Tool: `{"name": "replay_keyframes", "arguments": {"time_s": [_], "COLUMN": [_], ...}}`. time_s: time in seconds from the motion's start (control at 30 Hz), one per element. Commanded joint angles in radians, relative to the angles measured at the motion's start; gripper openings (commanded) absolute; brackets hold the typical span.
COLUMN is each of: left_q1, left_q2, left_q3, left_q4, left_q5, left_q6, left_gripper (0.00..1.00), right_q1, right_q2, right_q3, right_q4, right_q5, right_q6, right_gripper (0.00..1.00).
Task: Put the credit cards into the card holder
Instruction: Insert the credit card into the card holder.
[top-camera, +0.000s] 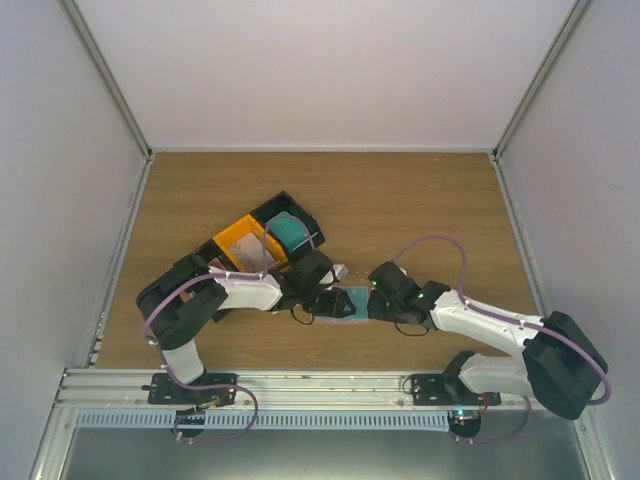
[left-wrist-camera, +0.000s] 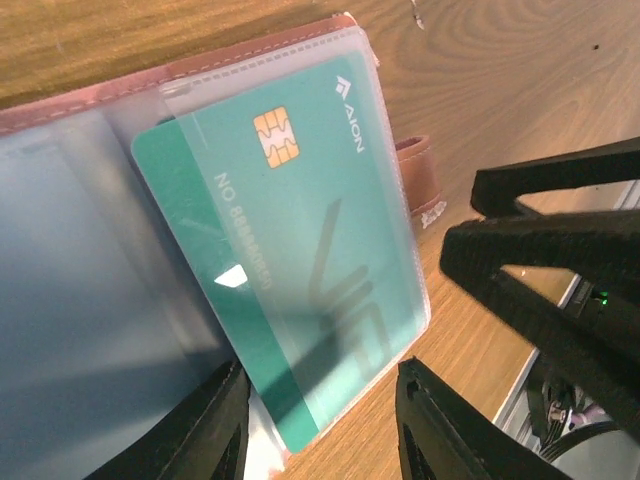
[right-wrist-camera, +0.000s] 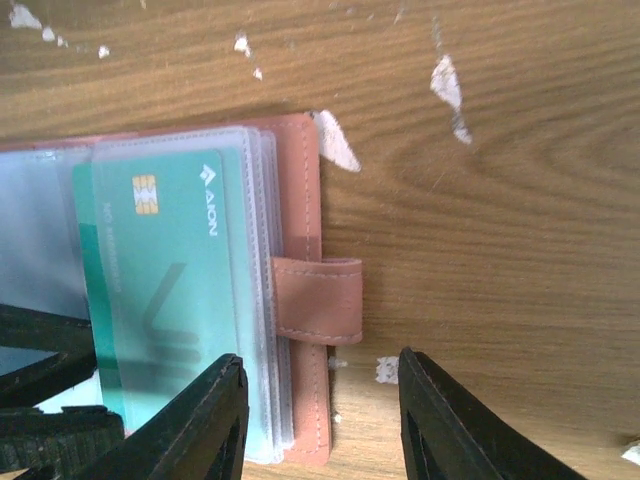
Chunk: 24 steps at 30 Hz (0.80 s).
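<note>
The salmon-pink card holder (right-wrist-camera: 300, 200) lies open on the wooden table between both grippers, its clear sleeves facing up. A teal-blue credit card (left-wrist-camera: 290, 250) sits partly inside a clear sleeve, and a darker strip of it sticks out at the sleeve's open side. It also shows in the right wrist view (right-wrist-camera: 170, 280) and the top view (top-camera: 352, 300). My left gripper (left-wrist-camera: 320, 430) is open, with the card's lower corner between its jaws and touching neither. My right gripper (right-wrist-camera: 320, 420) is open over the holder's strap edge (right-wrist-camera: 318, 300). The red and pale cards are in the bins.
An orange bin (top-camera: 243, 243) and a black bin (top-camera: 290, 228) stand just behind the left gripper. Small white scraps (right-wrist-camera: 445, 85) lie on the wood. The right gripper's black fingers (left-wrist-camera: 550, 270) stand close beside the holder in the left wrist view.
</note>
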Motion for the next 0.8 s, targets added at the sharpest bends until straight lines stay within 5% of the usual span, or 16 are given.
{"name": "replay_keyframes", "arguments": {"time_s": [0.0,0.77], "left_q1": [0.005,0.228], "left_q2": [-0.028,-0.24], "left_q3": [0.02,-0.073], "left_q4": [-0.12,-0.33], "left_q5": [-0.039,-0.149], "left_q6": [0.034,0.068], "left_gripper": [0.43,0.48], "right_q1": [-0.037,-0.235], "right_q2": [-0.037,-0.035], "right_q3": [0.0,-0.089], "right_q4": [-0.017,0.173], "right_q5": [0.036,-0.251], "right_q6": [-0.024,-0.253], "right_gripper": [0.4,0.33]}}
